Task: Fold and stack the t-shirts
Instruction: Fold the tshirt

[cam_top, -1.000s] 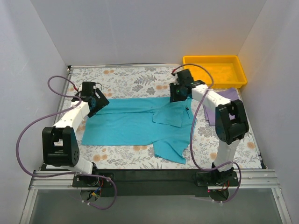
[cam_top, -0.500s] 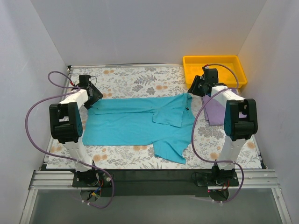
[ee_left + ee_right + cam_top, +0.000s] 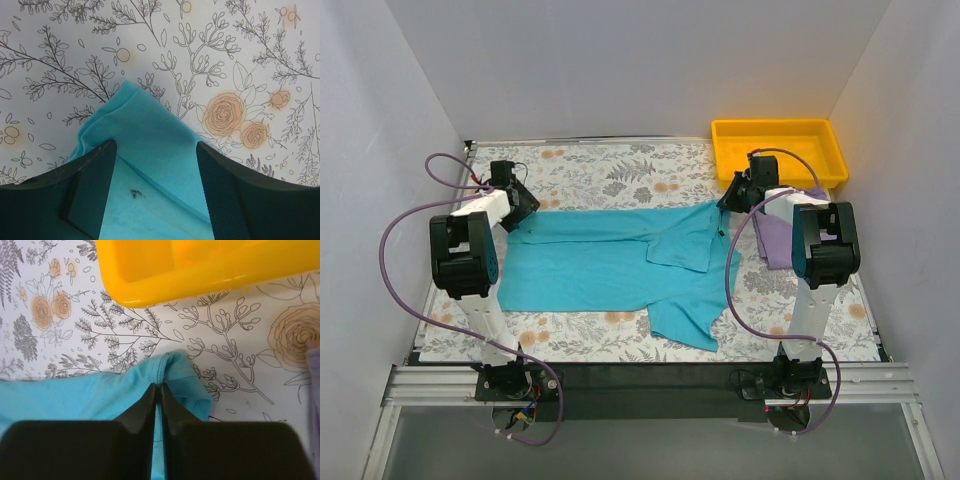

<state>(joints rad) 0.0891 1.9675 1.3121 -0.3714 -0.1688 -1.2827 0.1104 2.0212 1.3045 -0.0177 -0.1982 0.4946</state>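
While the teal t-shirt (image 3: 610,262) lies spread across the surface (image 3: 600,170), the right gripper (image 3: 159,390) is clamped on its far right corner but the left gripper (image 3: 154,150) straddles the far left corner, jaws apart — a lift now would likely skew and bunch the cloth.

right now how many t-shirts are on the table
2. The teal shirt lies spread across the middle of the table; the lavender shirt lies at its right side, partly hidden behind the right arm. No others show.
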